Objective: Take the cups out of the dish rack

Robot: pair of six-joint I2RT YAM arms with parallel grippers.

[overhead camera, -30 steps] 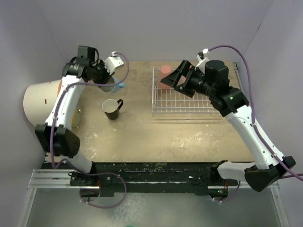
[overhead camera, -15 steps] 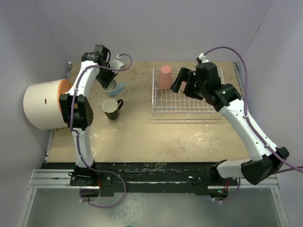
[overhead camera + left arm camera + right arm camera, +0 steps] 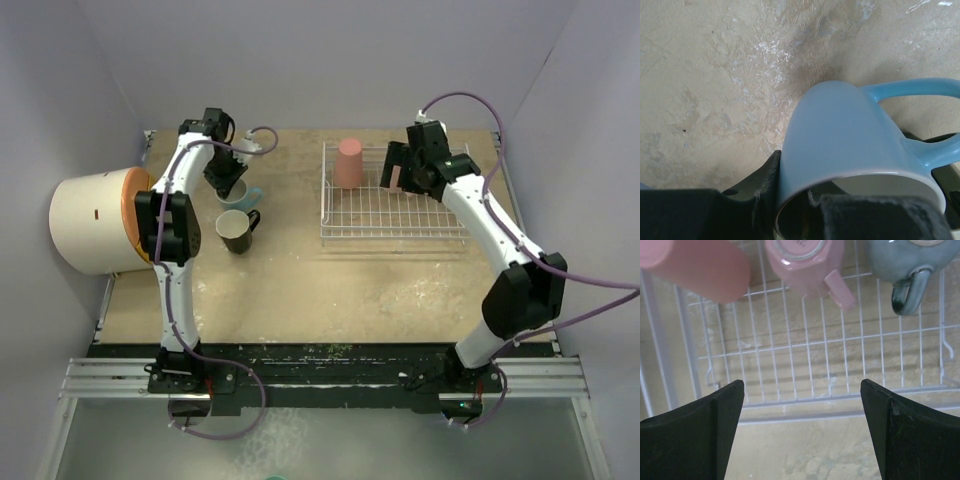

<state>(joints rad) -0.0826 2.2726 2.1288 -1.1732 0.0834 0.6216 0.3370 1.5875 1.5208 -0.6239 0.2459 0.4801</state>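
My left gripper (image 3: pixel 228 178) (image 3: pixel 795 200) is shut on the rim of the light blue mug (image 3: pixel 246 192) (image 3: pixel 845 135), one finger inside and one outside, low over the table behind the black mug (image 3: pixel 235 230). I cannot tell whether the blue mug touches the table. My right gripper (image 3: pixel 402 172) (image 3: pixel 801 385) is open and empty above the white wire dish rack (image 3: pixel 390 220) (image 3: pixel 840 355). In the rack stand the salmon-red tumbler (image 3: pixel 349 162) (image 3: pixel 695 265), the pale pink mug (image 3: pixel 802 257) and the dark grey-blue mug (image 3: pixel 907 260), all upside down. The right arm hides the grey-blue mug in the top view.
A large cream drum with an orange lid (image 3: pixel 90 222) lies at the table's left edge, close to the left arm. Purple cables loop off both wrists. Grey walls close in the back and both sides.
My left gripper has come down and a little nearer with the light blue mug. My right gripper has moved right from the tumbler, now over the pink mug.
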